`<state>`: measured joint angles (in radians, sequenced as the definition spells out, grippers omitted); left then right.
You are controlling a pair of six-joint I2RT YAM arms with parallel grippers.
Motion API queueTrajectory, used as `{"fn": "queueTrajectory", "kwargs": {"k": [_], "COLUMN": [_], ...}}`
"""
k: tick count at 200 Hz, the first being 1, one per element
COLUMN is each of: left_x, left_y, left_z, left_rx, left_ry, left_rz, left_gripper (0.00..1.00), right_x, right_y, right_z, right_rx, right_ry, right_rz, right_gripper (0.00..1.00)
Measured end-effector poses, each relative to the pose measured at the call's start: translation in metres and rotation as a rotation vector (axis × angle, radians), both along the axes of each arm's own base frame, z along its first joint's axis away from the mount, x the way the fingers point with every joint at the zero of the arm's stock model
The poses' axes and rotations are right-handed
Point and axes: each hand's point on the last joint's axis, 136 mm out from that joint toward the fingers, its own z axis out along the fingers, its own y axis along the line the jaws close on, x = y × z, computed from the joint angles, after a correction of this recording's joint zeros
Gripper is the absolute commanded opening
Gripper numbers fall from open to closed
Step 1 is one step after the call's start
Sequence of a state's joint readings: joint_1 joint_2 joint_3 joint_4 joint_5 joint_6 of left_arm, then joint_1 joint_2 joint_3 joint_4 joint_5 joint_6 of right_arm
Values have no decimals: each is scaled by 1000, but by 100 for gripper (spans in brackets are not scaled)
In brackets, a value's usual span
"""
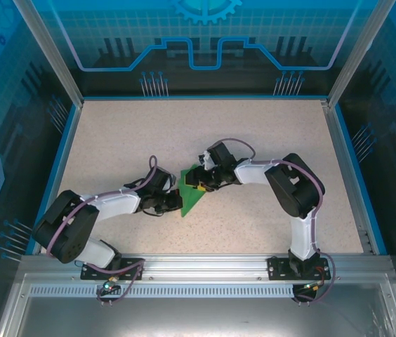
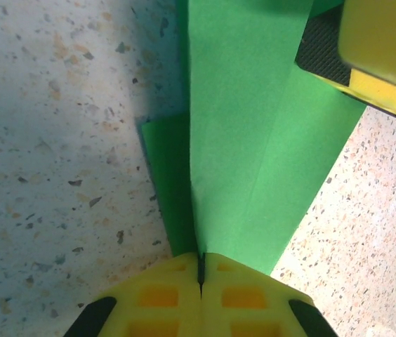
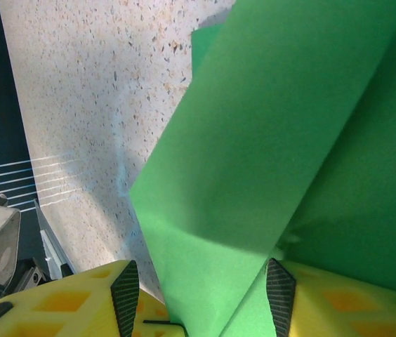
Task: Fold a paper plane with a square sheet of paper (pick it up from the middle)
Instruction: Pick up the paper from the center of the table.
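Looking from the top, part-folded green paper (image 1: 192, 191) sits mid-surface (image 1: 114, 140) between left gripper (image 1: 173, 203) and right gripper (image 1: 201, 184). Left wrist: gripper pinched tight on the paper's folded end. Right wrist: gripper half-wide, straddling a flap. I'd guess it's light, floppy and tears easily, so grab the creases. No writing anywhere.

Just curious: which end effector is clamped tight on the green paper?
The left end effector, closed flat on the paper; the right end effector stands open.
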<state>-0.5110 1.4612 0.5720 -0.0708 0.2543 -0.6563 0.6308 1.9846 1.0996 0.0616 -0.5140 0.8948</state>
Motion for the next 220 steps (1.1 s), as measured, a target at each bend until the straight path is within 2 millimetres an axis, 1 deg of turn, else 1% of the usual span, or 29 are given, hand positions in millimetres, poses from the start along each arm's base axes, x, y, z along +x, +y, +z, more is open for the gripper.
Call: {"fn": "queueTrajectory", "kwargs": {"k": [49, 96, 105, 114, 136, 151, 165, 178, 207, 220], "left_x": [0, 0, 0, 0, 2, 4, 5, 6, 5, 4], "left_y": [2, 6, 6, 6, 7, 8, 8, 8, 11, 12], "left_z": [-1, 0, 0, 0, 3, 6, 9, 12, 19, 25], "left_rx": [-4, -15, -15, -16, -22, -27, -31, -35, -42, -48], "left_ry": [4, -3, -4, -4, -12, -21, -29, -36, -49, -56], "left_rz": [4, 17, 18, 19, 24, 28, 30, 32, 35, 38], "left_gripper": [0, 0, 0, 3, 6, 10, 13, 18, 35, 46], "right_x": [0, -1, -1, -2, -5, -8, -10, -12, -15, -15], "right_y": [8, 15, 17, 18, 22, 23, 23, 23, 23, 22], "right_z": [0, 6, 7, 8, 9, 7, 4, 1, -3, -4], "right_rx": [30, 78, 88, 93, 97, 89, 73, 59, 39, 35], "right_ry": [8, -5, -9, -13, -13, -14, -17, -22, -28, -32], "right_rz": [4, 9, 10, 14, 23, 29, 38, 45, 53, 56], "right_gripper": [51, 48, 47, 44, 35, 27, 22, 18, 12, 11]}}
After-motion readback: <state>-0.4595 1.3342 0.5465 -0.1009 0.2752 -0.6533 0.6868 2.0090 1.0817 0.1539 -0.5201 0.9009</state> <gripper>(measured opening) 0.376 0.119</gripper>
